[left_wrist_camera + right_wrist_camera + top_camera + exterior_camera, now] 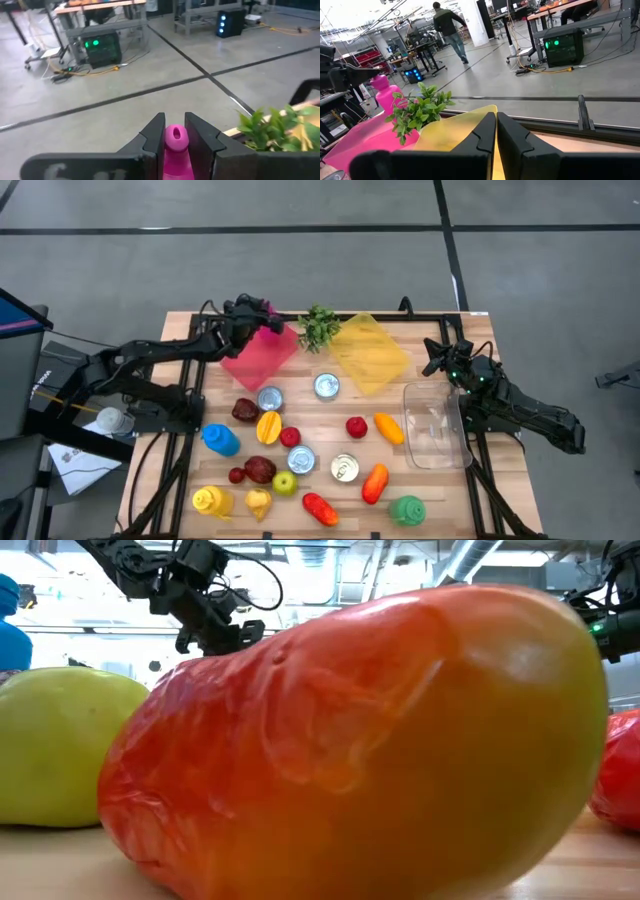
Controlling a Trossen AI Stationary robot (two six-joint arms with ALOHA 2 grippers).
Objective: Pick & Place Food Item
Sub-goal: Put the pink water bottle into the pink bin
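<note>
The setting looks like a robotics lab or workshop in a large open hall. A slatted wooden table (330, 480) stands on a grey concrete floor (125, 70) crossed by dark painted lines. Beyond it are metal-framed workbenches (100, 20) with a dark box carrying a glowing green light (100, 47) beneath, and loose yellow and black cables (85, 72) trailing on the floor. A person in dark clothes (449, 27) walks past far benches. Blurred pale pipes (465, 560), probably ceiling ducting, run overhead.
</note>
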